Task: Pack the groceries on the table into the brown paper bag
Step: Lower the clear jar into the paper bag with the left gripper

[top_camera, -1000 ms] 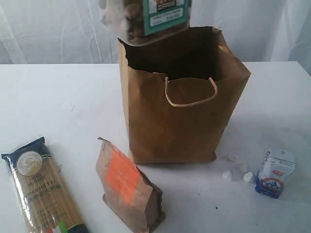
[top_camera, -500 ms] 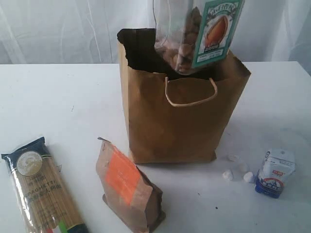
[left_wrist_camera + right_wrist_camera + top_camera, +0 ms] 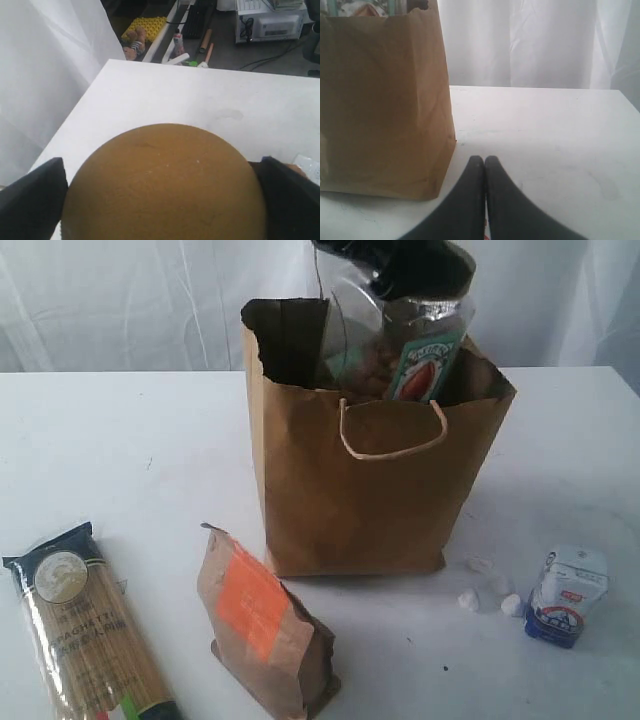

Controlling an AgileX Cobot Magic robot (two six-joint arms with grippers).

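Jar (image 3: pixel 405 355) grasped by left claw (image 3: pixel 161 200), one bag (image 3: pixel 360 490), three packets (image 3: pixel 88 625) (image 3: pixel 262 625) (image 3: pixel 567 595), right claw (image 3: pixel 484 165) clenched

Hidden: lower half of tan-lidded clear jar (image 3: pixel 405 350), behind near wall of brown paper bag (image 3: pixel 360 490).
Cut off: near end of blue-ended spaghetti packet (image 3: pixel 85 625), at the view's edge.
Illegible: print on small white-blue packet (image 3: pixel 567 595), too small.

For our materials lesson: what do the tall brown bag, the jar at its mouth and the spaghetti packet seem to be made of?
The bag: matt brown kraft paper, by its creases and ragged rim. The jar: clear glossy wall showing the contents; glass or plastic, hard to tell. The spaghetti packet: shiny thin plastic film, probably; the strands show through.
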